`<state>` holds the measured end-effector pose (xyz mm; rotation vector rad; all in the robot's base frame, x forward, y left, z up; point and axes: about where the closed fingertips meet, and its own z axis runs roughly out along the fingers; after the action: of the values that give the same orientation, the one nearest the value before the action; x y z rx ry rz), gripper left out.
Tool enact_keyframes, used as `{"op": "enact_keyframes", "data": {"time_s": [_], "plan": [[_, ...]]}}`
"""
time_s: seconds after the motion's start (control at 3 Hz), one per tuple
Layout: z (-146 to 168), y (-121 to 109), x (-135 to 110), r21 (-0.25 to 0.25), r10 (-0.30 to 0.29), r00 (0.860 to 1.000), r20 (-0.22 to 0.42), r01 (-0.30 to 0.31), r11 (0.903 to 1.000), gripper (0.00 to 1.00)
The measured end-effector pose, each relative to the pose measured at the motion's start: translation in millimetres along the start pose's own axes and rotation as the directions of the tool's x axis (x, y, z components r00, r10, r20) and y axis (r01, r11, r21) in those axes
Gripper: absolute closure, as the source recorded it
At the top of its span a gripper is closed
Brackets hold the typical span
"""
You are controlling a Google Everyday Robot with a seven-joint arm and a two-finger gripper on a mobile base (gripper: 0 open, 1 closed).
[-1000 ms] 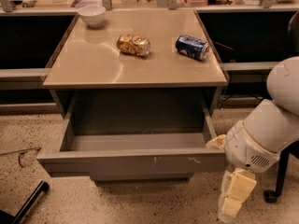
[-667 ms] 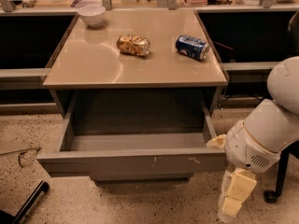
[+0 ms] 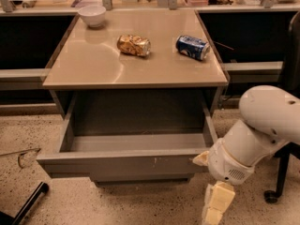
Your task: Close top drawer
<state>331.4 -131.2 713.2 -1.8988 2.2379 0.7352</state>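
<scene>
One top drawer fully out; claw low beside its right corner, fully open; push front squarely, near centre.

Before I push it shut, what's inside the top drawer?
Only bare grey floor shows inside the top drawer; nothing lies on it. Its front panel hides the nearest strip of floor. The pincer hangs outside, below the drawer's front corner.
</scene>
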Motion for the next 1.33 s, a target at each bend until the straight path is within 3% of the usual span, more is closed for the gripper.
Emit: {"op": "enact_keyframes", "data": {"time_s": [0.33,0.67,1.0,1.33], "plan": [[25,-13,-7,-0.009,-0.044,0.999,-0.009,0.044,0.9990,0.00],[37,-51,-34,0.034,-0.119,0.993,-0.004,0.120,0.9922,0.00],[37,-51,-34,0.034,-0.120,0.993,-0.004,0.120,0.9922,0.00],[45,-65,-36,0.023,-0.137,0.990,0.014,0.137,0.9903,0.00]]}}
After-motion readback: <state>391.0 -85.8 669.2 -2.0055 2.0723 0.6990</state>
